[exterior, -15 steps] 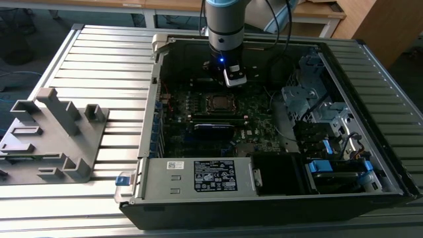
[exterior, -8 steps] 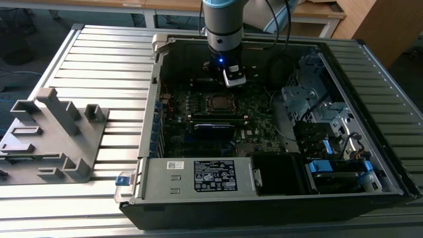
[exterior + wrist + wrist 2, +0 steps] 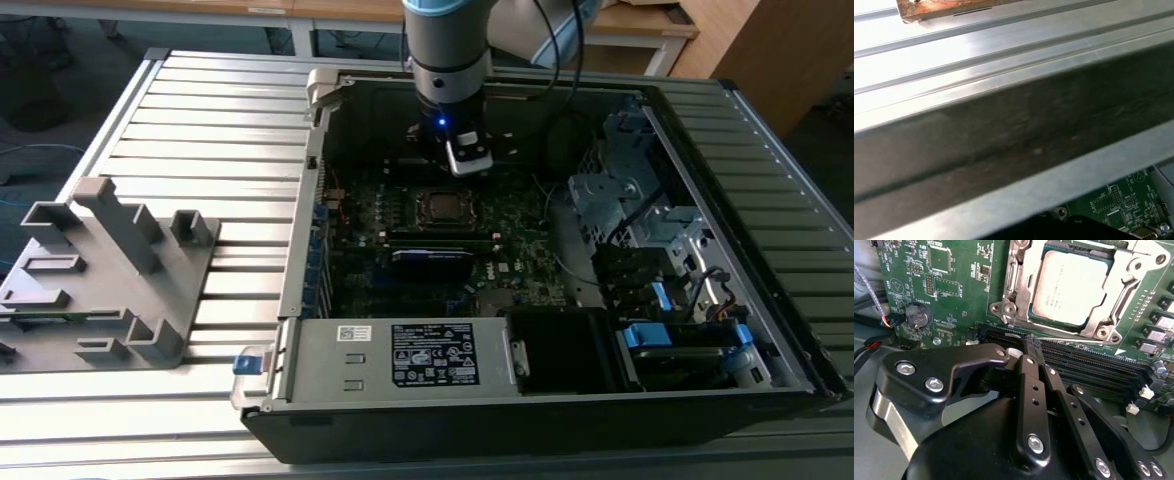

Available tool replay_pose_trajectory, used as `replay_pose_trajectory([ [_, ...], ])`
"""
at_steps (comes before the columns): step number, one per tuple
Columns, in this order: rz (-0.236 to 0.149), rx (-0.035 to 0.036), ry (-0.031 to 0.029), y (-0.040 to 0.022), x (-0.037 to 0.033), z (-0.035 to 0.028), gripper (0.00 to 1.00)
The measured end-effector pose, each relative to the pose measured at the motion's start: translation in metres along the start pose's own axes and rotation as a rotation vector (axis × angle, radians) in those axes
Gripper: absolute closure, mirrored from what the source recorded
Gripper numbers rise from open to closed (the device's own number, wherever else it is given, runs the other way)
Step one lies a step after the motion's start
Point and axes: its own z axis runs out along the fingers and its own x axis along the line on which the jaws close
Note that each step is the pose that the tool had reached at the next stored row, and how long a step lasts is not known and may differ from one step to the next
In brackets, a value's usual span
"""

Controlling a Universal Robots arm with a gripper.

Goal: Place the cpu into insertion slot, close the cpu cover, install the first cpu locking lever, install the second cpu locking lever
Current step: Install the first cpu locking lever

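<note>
Exterior view: slatted table (image 3: 187,120) carrying open computer case (image 3: 400,350); arm (image 3: 447,50) standing vertical inside case, end effector (image 3: 467,165) pointing down just above motherboard (image 3: 521,260). Second wrist view: fingers (image 3: 1029,390) pressed together, gripping nothing. Near fingertips but apart: cpu cover (image 3: 1026,295) lying flat over cpu (image 3: 1074,287), seated in insertion slot (image 3: 1077,246).
</note>
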Motion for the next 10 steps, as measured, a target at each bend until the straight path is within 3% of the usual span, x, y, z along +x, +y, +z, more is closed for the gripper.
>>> replay_pose_trajectory([
  [10,-0.001,-0.0009,-0.0038,-0.0012,0.0028,0.0010,0.89],
])
